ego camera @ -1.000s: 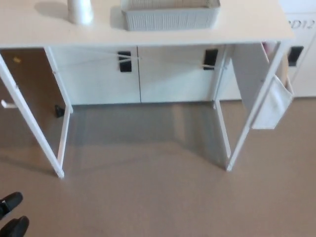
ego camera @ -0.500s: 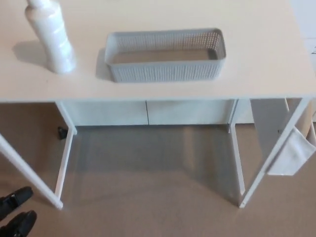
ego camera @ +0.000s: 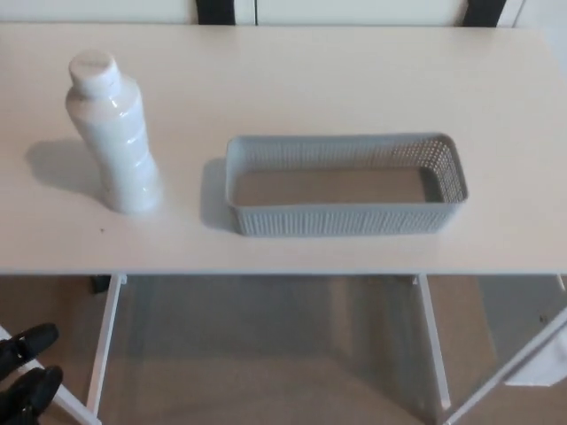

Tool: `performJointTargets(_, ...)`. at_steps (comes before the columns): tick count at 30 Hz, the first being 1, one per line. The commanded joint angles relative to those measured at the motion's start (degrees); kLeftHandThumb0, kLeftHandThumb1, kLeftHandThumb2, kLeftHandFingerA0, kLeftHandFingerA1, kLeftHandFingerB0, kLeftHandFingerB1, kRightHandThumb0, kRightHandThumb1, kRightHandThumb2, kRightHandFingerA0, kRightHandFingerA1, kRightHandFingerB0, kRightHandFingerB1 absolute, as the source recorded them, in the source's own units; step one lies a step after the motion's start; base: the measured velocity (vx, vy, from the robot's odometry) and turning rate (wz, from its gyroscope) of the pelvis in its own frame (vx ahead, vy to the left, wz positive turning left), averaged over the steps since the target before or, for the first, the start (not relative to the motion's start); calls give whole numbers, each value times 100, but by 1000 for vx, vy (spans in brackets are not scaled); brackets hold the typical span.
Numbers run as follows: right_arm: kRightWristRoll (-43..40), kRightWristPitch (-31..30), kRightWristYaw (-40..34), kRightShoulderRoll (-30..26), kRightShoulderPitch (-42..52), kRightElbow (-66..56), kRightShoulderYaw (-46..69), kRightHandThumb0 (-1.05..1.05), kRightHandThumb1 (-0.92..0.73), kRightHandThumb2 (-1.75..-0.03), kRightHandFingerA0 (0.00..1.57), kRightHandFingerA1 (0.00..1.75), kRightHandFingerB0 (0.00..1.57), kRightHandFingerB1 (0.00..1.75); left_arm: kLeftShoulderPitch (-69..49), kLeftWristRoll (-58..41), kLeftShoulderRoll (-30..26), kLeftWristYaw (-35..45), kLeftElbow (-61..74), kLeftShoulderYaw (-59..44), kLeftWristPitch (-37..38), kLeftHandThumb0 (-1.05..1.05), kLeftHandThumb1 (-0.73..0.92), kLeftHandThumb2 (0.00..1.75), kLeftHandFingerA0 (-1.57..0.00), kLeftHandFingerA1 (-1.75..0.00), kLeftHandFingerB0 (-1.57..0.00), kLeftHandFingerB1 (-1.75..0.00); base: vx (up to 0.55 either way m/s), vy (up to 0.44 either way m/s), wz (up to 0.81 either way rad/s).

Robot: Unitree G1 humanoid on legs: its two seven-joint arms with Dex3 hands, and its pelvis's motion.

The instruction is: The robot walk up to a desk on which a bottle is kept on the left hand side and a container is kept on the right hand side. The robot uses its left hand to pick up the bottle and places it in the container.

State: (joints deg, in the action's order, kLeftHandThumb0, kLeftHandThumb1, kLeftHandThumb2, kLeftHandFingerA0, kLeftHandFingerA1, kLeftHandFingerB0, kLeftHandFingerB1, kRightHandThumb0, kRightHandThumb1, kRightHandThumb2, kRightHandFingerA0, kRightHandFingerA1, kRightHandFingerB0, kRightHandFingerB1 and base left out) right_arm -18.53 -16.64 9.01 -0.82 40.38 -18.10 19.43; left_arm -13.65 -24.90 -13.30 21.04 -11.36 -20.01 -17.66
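Standing bottle (ego camera: 115,133) on desk (ego camera: 292,71), well above left hand (ego camera: 27,372).

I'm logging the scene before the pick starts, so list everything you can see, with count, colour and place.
bottle: one, white with a white cap, standing upright on the left part of the desk, apart from the basket.
basket: one, grey perforated plastic container, empty, on the desk right of the bottle, near the front edge.
desk: one, cream top with white legs, spanning the whole view.
cabinets: white fronts with dark handles, a strip behind the desk at the top edge.
floor: beige-grey, seen under the desk.
left hand: one, black, low at the bottom left corner below the desk top, holding nothing; finger state unclear.
right hand: not in view.
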Motion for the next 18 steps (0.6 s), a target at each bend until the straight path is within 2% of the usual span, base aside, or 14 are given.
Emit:
performJointTargets(1,-21,70,-21,-4,-7,15,43,-15,-70,-60,53,54,19,32,68,65,-96,14,-58,44,-104,-29,63,59,-74,-48,-62,-40,168,-79,9)
performJointTargets(10,-23,272,69,-30,-164,421,126,-17,-66,-60,52,54,20,33,95,205,-271,61,-71,219,-130,-32,68,61,-75,-47,-65,-40,82,-146,2)
performJointTargets(18,52,197,7,-35,-128,256,68,-13,-69,-60,52,53,19,32,92,314,-588,362,-104,484,-154,-35,66,60,-70,-46,-59,-39,4,39,-2)
